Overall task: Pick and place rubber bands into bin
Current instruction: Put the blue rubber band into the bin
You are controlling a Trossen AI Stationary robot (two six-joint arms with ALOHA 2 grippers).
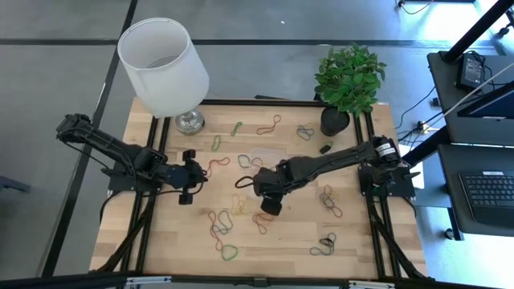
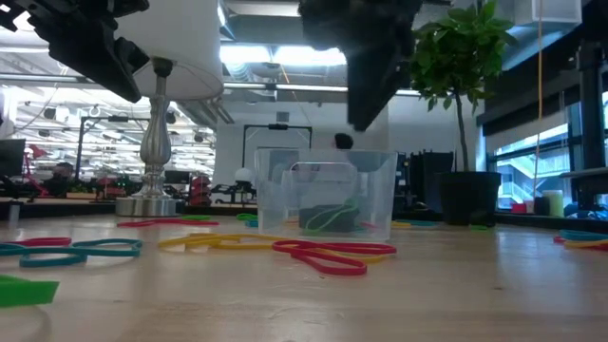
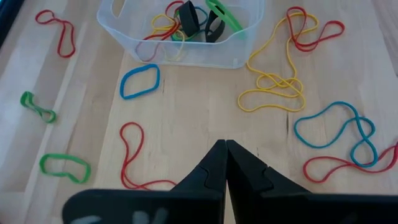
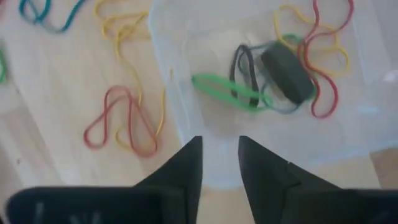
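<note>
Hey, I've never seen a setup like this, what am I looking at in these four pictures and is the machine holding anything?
It is a robot with two dark arms at a wooden table. One picture looks straight down from above, one looks level across the tabletop, and two come from cameras on the arms' wrists.

Coloured rubber bands lie scattered over the table. Near the middle stands a small clear plastic bin with several bands already inside. A white-shaded lamp and a potted plant stand at the back edge.

The right hand hovers over the bin with its fingers apart and nothing between them; a green band lies in the bin below it. The left hand waits to the side, shut and empty.
</note>
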